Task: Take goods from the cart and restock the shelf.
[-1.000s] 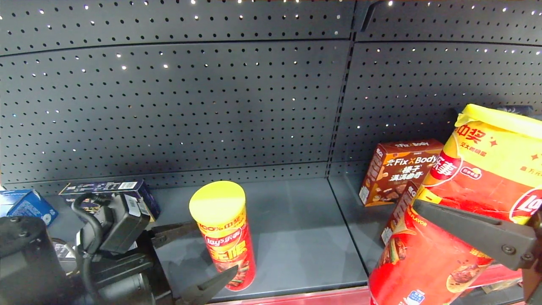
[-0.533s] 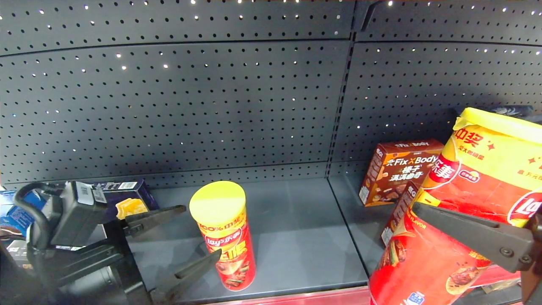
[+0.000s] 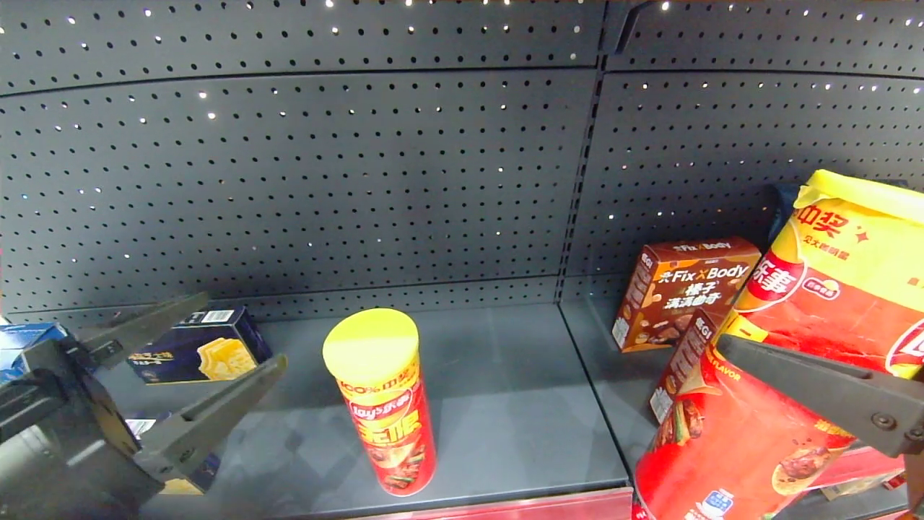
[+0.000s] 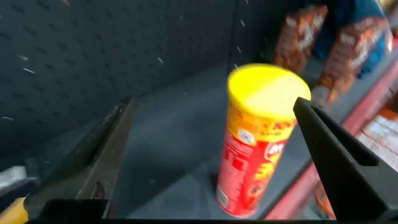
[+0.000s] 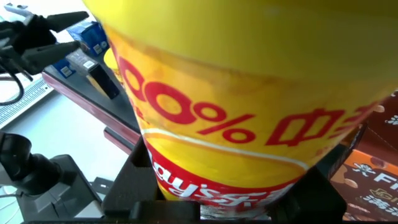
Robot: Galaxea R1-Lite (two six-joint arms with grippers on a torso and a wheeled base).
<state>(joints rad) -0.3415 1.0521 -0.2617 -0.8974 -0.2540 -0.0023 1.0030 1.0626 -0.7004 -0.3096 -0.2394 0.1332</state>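
A red chips can with a yellow lid [image 3: 379, 401] stands upright on the grey shelf [image 3: 505, 375], free of any hold. My left gripper [image 3: 244, 327] is open to the left of it, and the fingers [image 3: 216, 408] do not touch it. The left wrist view shows the same can [image 4: 258, 137] beyond the left gripper [image 4: 214, 102]. At the right, my right gripper [image 3: 765, 339] is shut on a second chips can [image 3: 816, 289], held tilted over the shelf's front edge. In the right wrist view that can [image 5: 249, 112] sits between the jaws.
Two brown snack boxes [image 3: 686, 292] [image 3: 682, 365] stand behind the held can. A dark blue box [image 3: 195, 347] and a lighter blue box [image 3: 22, 339] sit at the left rear. A pegboard wall [image 3: 361, 180] backs the shelf, and a red strip [image 3: 505, 502] edges its front.
My left gripper, which had its open fingers around the standing can, has pulled back to the left and off it. The right arm's can has shifted slightly right.
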